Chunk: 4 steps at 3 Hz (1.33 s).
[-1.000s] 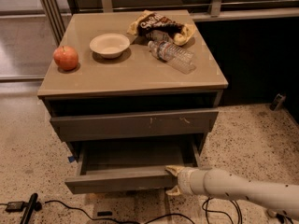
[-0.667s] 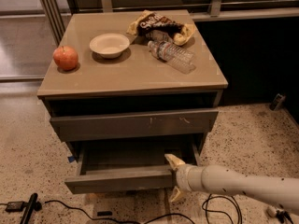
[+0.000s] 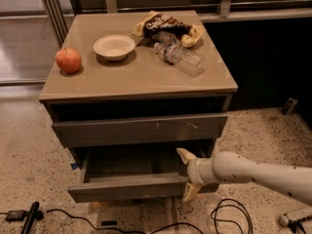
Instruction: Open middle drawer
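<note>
Your bench sits as before, and the middle drawer under it stays pulled out. The arm is cut off at the right edge. At the drawer's right front end, the claw has spread wider, its fingers straddling and partly hiding the front panel.
</note>
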Tool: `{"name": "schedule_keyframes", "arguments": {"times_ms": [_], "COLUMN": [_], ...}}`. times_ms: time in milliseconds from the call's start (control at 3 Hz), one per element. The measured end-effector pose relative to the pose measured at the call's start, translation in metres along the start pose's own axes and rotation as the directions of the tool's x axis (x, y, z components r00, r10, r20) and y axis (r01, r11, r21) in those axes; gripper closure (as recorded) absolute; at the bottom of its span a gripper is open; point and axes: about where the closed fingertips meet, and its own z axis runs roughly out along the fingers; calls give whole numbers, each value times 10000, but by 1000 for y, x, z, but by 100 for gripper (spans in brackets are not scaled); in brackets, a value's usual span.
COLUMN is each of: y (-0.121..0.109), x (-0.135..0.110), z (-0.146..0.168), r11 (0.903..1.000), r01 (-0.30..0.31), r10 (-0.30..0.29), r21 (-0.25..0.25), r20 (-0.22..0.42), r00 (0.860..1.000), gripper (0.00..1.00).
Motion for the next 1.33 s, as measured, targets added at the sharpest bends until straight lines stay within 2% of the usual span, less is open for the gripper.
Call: {"name": "schedule_keyframes", "arguments": {"times_ms": [333, 667, 1333], "y": [-3, -1, 9], "x": [-2, -3, 3], "z": [-4, -4, 14], "r11": [9991, 9990, 9960], "r01": [14, 16, -301], "r10": [-7, -8, 319], "r21": [-415, -450, -843], "r20": [169, 178, 200], "r00": [9999, 9998, 9993], "gripper": [0, 0, 0]}}
